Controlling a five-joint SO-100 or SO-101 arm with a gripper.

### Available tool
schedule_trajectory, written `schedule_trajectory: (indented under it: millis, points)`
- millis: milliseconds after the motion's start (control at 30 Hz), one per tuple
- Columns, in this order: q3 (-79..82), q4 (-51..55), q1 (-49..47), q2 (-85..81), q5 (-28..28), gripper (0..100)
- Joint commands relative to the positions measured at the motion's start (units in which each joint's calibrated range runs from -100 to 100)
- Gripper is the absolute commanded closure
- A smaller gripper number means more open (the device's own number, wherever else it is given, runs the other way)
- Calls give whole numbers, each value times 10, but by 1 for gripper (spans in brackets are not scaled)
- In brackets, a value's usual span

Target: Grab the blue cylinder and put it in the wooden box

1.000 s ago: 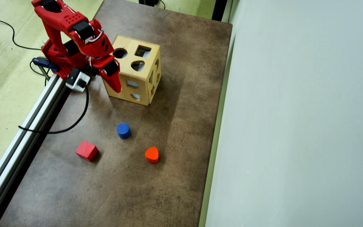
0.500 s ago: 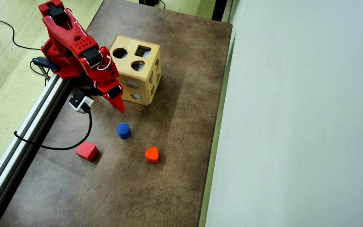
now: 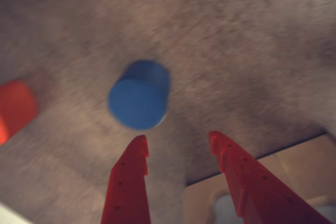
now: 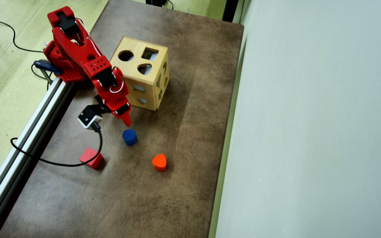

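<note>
Red two-finger claw [image 3: 178, 145] hung parted and empty just short of the small blue cylinder [image 3: 139, 95].
Cylinder stood at its 11 o'clock in the wrist view, so the approach needed shifting that way, then descending squarely; light wooden box [image 4: 142, 77] sat behind.

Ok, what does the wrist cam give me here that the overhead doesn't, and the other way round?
Only the wrist view shows the gap between the pincer's two fingers: they stand apart, with nothing between them, and the blue cylinder sits just beyond the tips, nearer the left one.

Only the overhead view shows the whole layout: the wooden box's top holes, the red cube, the arm and its cable.

Both show the blue cylinder standing free on the brown table, the pincer short of it, and the orange-red block.
</note>
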Motion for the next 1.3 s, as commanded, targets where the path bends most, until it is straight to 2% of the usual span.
schedule_trajectory:
  millis: [0, 167, 467, 633, 767, 1000, 1267]
  points:
    - [-85, -3, 25, -2, 3, 81]
    - [-141, 4, 36, 29, 4, 81]
    - [-150, 5, 40, 69, 5, 81]
    - [-151, 4, 34, 76, 34, 81]
    - [-151, 4, 32, 84, 36, 80]
    - [-150, 5, 31, 83, 37, 69]
    - [-150, 4, 7, 103, 37, 68]
